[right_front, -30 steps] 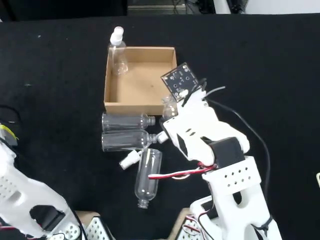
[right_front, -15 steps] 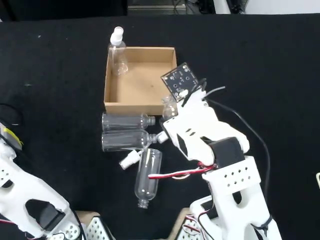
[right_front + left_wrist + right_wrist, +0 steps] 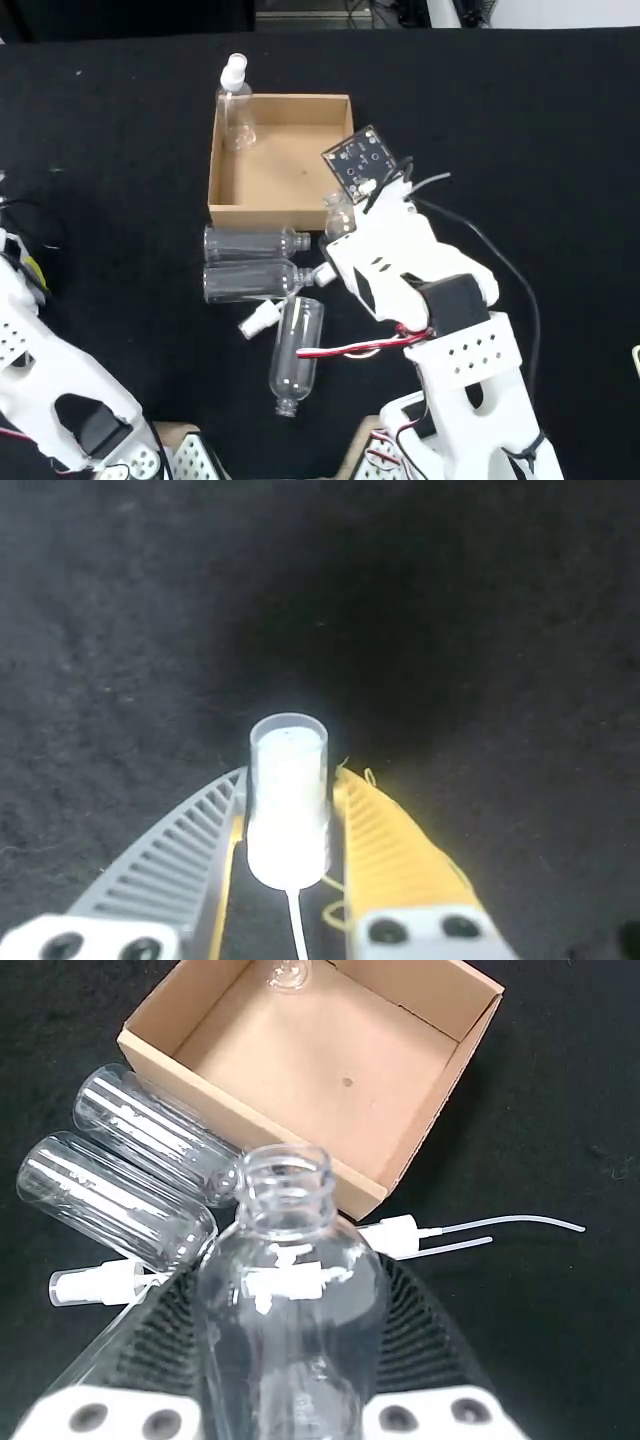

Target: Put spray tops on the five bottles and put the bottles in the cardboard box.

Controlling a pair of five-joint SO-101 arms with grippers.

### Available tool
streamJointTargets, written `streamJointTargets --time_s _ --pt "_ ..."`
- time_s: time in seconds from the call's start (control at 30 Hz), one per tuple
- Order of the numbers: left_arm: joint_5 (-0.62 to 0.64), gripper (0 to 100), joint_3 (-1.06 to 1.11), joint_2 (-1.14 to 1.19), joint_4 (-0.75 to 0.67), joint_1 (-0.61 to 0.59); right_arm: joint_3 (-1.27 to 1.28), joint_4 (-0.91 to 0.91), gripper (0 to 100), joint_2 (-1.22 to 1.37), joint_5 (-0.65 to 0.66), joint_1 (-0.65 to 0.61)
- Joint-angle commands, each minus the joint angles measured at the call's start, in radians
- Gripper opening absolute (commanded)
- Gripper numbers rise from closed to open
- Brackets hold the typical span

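Note:
My right gripper (image 3: 292, 1295) is shut on an upright clear bottle (image 3: 288, 1230) with an open neck, held just off the near right corner of the cardboard box (image 3: 215, 190). In the high view this bottle (image 3: 338, 213) shows at the box's corner. My left gripper (image 3: 290, 777) is shut on a white spray top (image 3: 288, 800), its tube lying along the table toward me, at the table's left edge. A bottle with a spray top (image 3: 235, 100) stands in the box's far left corner. Two open bottles (image 3: 250, 243) (image 3: 248, 281) lie side by side before the box, and a third (image 3: 297, 350) lies nearer.
A loose spray top (image 3: 259, 320) lies between the lying bottles. Another spray top (image 3: 398, 1235) with a long tube lies by the box's near wall. The left arm's white body (image 3: 40, 380) fills the near left corner. The cloth to the right is bare.
The left arm has shifted slightly at the table's left edge. The right arm, its bottle and the lying bottles have not moved.

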Motion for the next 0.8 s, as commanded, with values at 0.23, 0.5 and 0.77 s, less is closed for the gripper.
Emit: streamJointTargets --time_s 0.23,0.5,0.77 --pt "0.123 3 -0.082 -0.459 0.126 0.105 -0.036 -0.032 1.1 -0.189 -0.08 -0.015" --pt "0.336 3 0.084 -0.89 0.049 0.43 0.176 -0.437 1.1 -0.378 -0.161 -0.126" --pt "0.559 3 0.081 -1.195 -0.204 0.704 0.42 -0.767 1.1 -0.415 -0.173 -0.13"
